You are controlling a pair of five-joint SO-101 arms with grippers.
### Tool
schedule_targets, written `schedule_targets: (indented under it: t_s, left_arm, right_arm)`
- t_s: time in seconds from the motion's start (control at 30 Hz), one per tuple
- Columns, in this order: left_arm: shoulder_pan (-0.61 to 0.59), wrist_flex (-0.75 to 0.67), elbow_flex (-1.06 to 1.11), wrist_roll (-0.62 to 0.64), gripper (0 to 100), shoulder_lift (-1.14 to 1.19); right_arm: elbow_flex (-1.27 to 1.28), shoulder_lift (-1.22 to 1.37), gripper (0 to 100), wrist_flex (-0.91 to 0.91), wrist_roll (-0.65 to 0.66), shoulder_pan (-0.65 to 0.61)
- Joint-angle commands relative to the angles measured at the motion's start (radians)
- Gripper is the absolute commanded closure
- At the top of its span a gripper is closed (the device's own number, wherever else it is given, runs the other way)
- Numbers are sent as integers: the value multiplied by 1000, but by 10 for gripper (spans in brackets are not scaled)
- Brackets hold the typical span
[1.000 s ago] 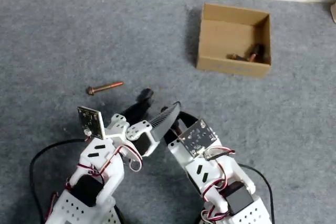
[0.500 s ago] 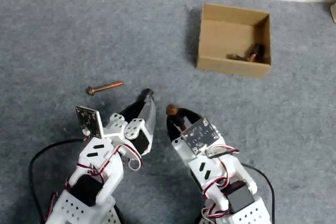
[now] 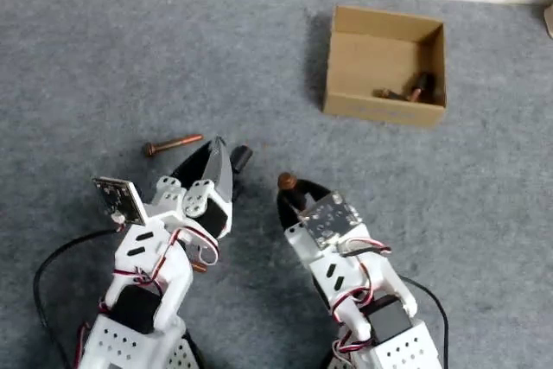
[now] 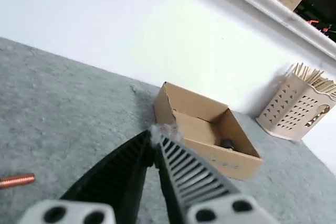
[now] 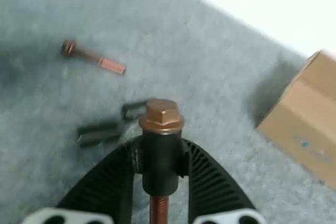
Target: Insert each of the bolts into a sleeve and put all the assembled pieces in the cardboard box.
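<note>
We see loose copper bolt lying flat on grey desk, farthest left. Next, left end effector: fingers pressed together, gripping nothing, tip near bolt's threaded end. Black sleeve lies on desk just beside that tip. Right end effector is clamped on sleeved bolt, hex head sticking out past fingers. We find cardboard box far right, well apart from both arms, assembled pieces in its corner.

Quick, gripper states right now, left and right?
Left gripper: closed, holding nothing.
Right gripper: closed on a black sleeve with a bolt through it.
</note>
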Motion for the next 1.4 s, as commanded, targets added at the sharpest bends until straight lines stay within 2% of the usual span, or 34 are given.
schedule_targets:
  t_s: [0.0, 0.13, 0.27, 0.47, 0.63, 0.77, 1.03, 1.27, 1.3, 1.37]
  left_arm:
    - [-16, -80, 19, -48, 993, 85]
    - [-16, -130, -25, -51, 993, 257]
    - [-70, -48, -166, -46, 993, 467]
    - [-174, 169, -426, -51, 993, 780]
    - [-177, 195, -527, -52, 993, 963]
    - [-177, 195, -562, -52, 993, 1024]
    - [-156, 195, -564, -52, 993, 1027]
    - [-154, 195, -564, -52, 993, 1027]
    - [-154, 195, -564, -52, 993, 1027]
    - [-154, 193, -562, -52, 993, 1029]
  right_arm:
    - [13, -1, 994, -48, -17, 94]
    - [-85, 21, 994, -39, -15, 170]
    - [-311, 217, 994, -33, -11, 262]
    - [-831, 854, 994, -38, -11, 358]
    - [-1362, 1494, 994, -31, -11, 443]
    - [-1782, 1974, 994, 27, -11, 521]
    - [-2727, 2750, 994, 371, -11, 613]
    - [-3424, 3160, 993, 602, -11, 616]
    - [-3485, 3180, 992, 608, -11, 613]
    - [-3455, 3181, 991, 619, -11, 610]
